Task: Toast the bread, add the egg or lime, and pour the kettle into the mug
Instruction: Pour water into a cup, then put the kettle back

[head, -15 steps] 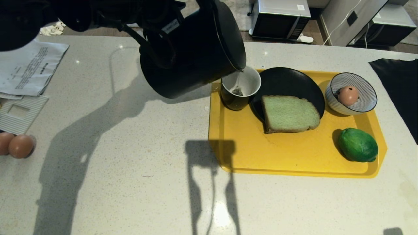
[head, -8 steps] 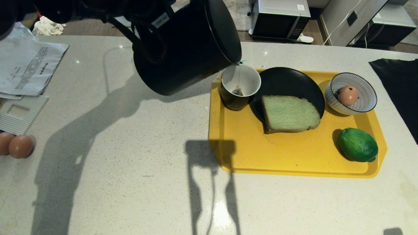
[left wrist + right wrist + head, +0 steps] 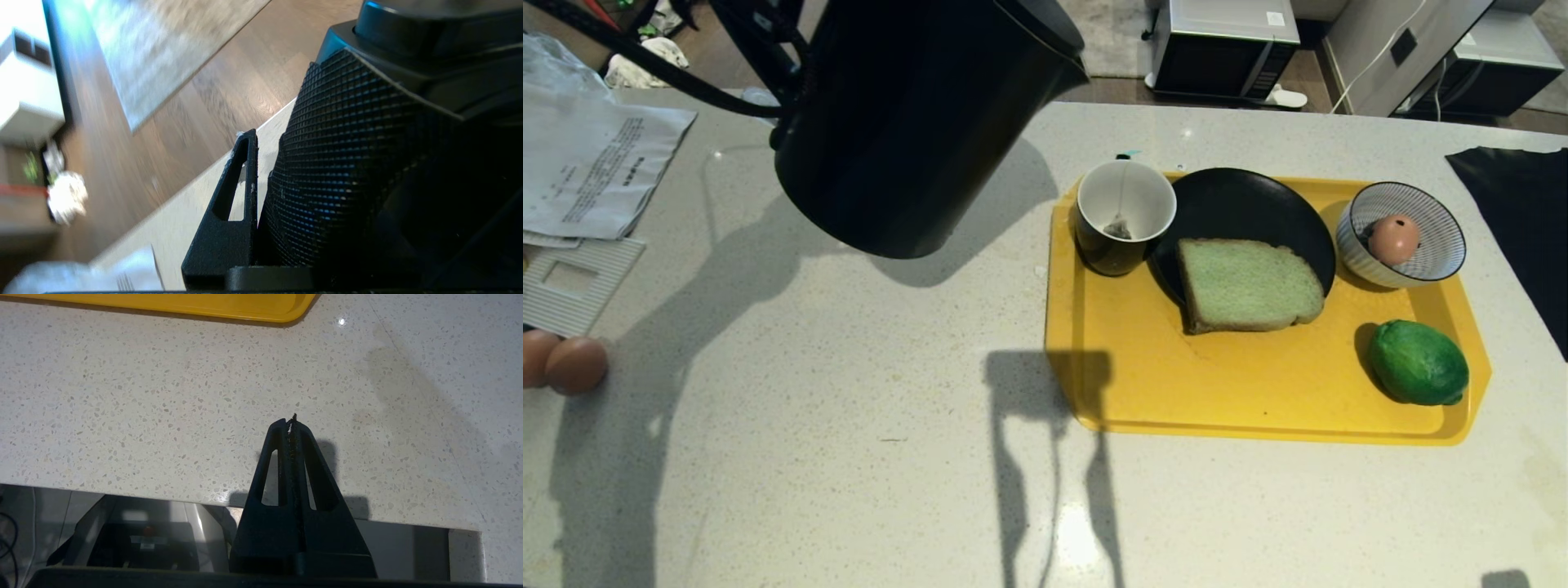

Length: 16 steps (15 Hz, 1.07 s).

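Observation:
The black kettle (image 3: 907, 122) hangs in the air above the counter, left of the mug and still tipped to the right. My left gripper (image 3: 294, 163) is shut on the kettle's ribbed handle (image 3: 347, 163); only one of its fingers (image 3: 245, 163) shows. The black mug (image 3: 1125, 216) stands at the yellow tray's (image 3: 1241, 400) back left corner, with a tea bag inside. The pale green bread (image 3: 1245, 283) lies half on a black plate (image 3: 1241, 200). The lime (image 3: 1417, 362) rests at the tray's front right. An egg (image 3: 1393, 238) sits in a striped bowl (image 3: 1441, 249). My right gripper (image 3: 291, 418) is shut and empty, parked over the counter's near edge.
Papers (image 3: 588, 171) and two loose eggs (image 3: 572, 365) lie at the counter's left side. A black cloth (image 3: 1519, 220) covers the right edge. Microwaves (image 3: 1225, 45) stand on the floor beyond the counter. The tray's corner (image 3: 245, 306) shows in the right wrist view.
The kettle has swung up and to the left, away from the mug, and tipped back toward upright. Its spout no longer hangs over the mug. The right arm has stayed still.

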Available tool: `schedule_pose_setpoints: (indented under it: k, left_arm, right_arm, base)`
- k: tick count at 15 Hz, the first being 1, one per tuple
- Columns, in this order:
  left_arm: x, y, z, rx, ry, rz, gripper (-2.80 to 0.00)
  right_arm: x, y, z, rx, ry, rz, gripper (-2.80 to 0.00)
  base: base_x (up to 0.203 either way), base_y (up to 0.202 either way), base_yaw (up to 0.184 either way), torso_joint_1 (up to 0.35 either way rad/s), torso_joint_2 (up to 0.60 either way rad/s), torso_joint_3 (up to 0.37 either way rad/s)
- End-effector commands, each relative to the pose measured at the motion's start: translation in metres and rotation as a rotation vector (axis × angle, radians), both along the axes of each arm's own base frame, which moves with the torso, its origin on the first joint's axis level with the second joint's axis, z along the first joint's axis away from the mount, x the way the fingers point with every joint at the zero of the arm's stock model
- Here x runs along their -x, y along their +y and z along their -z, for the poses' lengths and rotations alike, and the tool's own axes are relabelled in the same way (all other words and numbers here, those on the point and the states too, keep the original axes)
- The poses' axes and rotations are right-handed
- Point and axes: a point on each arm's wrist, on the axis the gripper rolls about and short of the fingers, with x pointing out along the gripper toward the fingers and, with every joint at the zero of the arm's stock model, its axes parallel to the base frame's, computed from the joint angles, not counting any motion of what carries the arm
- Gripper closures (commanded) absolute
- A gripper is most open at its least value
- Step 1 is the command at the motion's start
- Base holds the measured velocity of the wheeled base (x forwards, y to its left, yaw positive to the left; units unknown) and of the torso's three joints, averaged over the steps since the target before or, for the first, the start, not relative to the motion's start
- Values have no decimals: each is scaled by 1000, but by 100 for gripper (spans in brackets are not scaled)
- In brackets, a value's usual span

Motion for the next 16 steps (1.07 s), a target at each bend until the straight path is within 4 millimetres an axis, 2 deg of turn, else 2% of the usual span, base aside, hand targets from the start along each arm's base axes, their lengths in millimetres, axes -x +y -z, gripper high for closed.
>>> schedule_pose_setpoints:
  k: [1,3,5,8,13,16]
  left_arm:
    - [24,28,-10,103,-21,-29,0]
    - [35,45,-12,146,-49,-50,0]
    - [37,52,-1,161,-75,-70,0]
    - [37,58,33,204,-118,-92,0]
    - [56,70,99,299,-127,-84,0]
    - [45,75,128,349,-76,-127,0]
  right_arm:
    - [0,0,0,0,1,0,0]
    - [0,0,0,0,1,0,0]
    - [0,0,0,0,1,0,0]
    - [0,0,0,0,1,0,0]
    - [0,0,0,0,1,0,0]
    - [0,0,0,0,1,0,0]
  base:
    - [0,0,0,0,0,0]
    - [0,0,0,0,0,0]
    - [0,0,0,0,0,0]
    - [0,0,0,0,0,0]
    - [0,0,0,0,0,0]
    - [0,0,0,0,0,0]
